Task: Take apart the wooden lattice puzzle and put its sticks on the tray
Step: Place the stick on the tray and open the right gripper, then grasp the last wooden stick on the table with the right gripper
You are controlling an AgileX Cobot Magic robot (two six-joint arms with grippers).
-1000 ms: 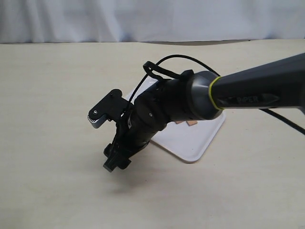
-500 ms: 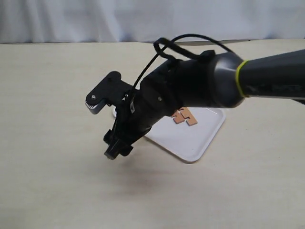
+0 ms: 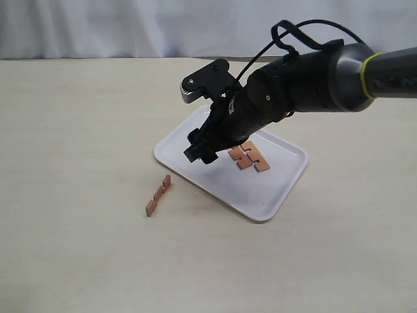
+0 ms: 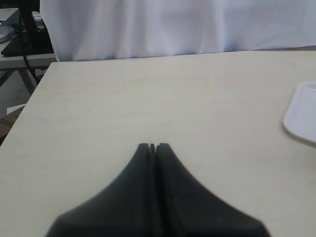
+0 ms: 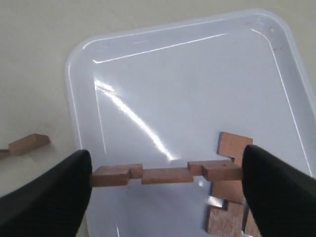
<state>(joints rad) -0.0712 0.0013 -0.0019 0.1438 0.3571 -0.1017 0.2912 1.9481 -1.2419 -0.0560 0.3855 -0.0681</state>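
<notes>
My right gripper hangs over the near-left part of the white tray, shut endwise on a notched reddish-brown stick that spans the gap between its two black fingers. Below it, several flat sticks lie on the tray; they also show in the right wrist view as sticks. One more stick lies on the table off the tray's left corner, its end visible as a stick. No assembled lattice puzzle is in view. My left gripper is shut and empty over bare table, out of the exterior view.
A white curtain hangs behind the beige table. The table's far-left edge and a side table with equipment show in the left wrist view. The tray corner lies to that gripper's right.
My right arm rose from low over the table left of the tray and swung right over the tray, carrying a stick. One stick on the table is now uncovered.
</notes>
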